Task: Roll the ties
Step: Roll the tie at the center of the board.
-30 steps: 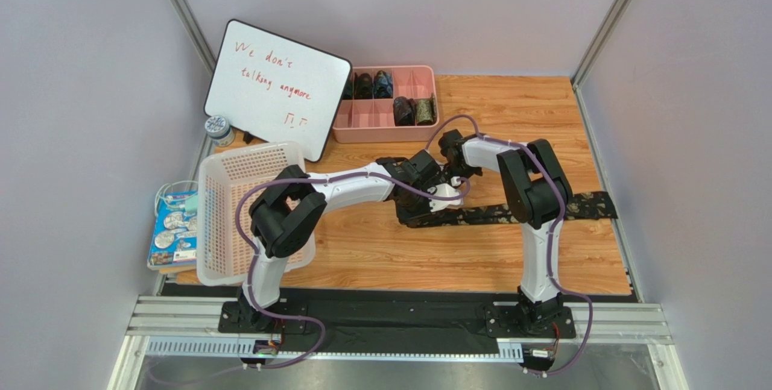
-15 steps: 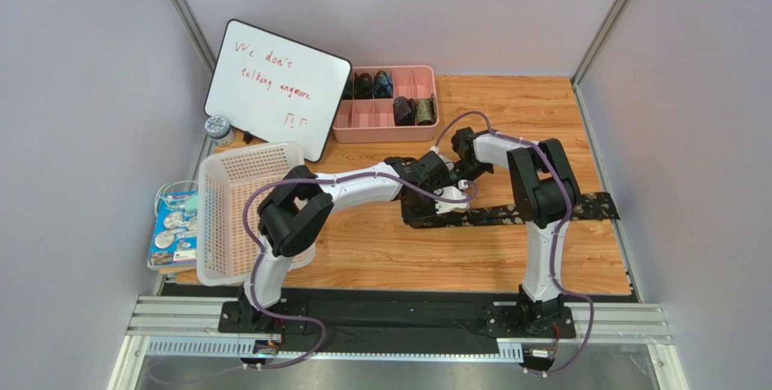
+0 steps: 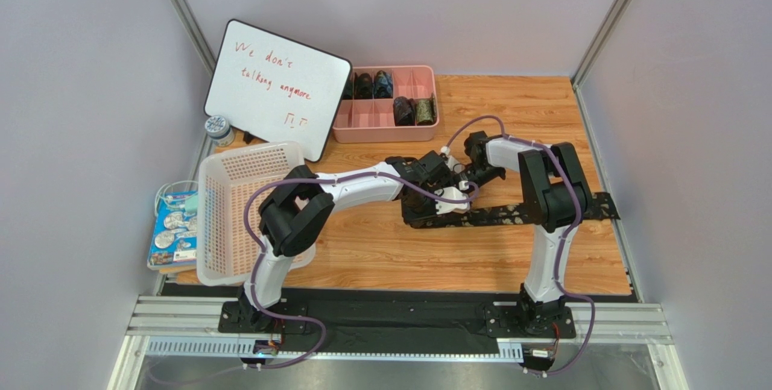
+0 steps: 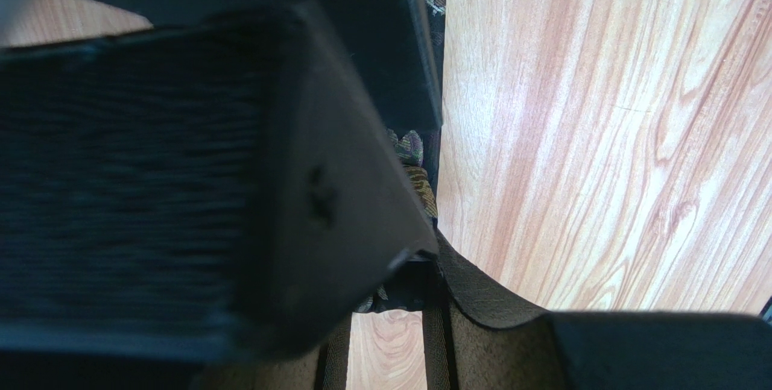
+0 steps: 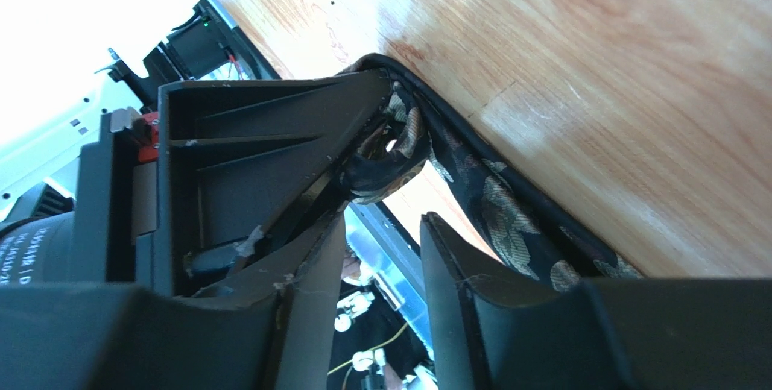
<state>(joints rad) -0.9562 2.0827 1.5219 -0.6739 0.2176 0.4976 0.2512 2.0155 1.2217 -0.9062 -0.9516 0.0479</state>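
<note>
A dark tie [image 3: 544,213] with an olive-gold pattern lies flat across the table, its left end started into a small curl. My left gripper [image 3: 448,182] is shut on that curled end; in the left wrist view [image 4: 390,295] dark fabric sits between the tips and patterned tie [image 4: 415,173] shows beyond. My right gripper [image 3: 466,177] faces it from the right, almost touching, with its jaws a little apart and empty. In the right wrist view [image 5: 382,223] the curl [image 5: 388,150] sits just past its tips and the tie [image 5: 503,223] runs off along the wood.
A pink divided tray [image 3: 385,134] at the back holds several rolled ties [image 3: 403,111]. A whiteboard [image 3: 276,87] leans at the back left. A white basket [image 3: 237,214] stands by the left arm, with packets [image 3: 174,227] and a small tin [image 3: 217,126] beyond it.
Both grippers have shifted a little to the right over the tie's left end. The right arm's elbow has swung right. The tie stays flat on the table.
</note>
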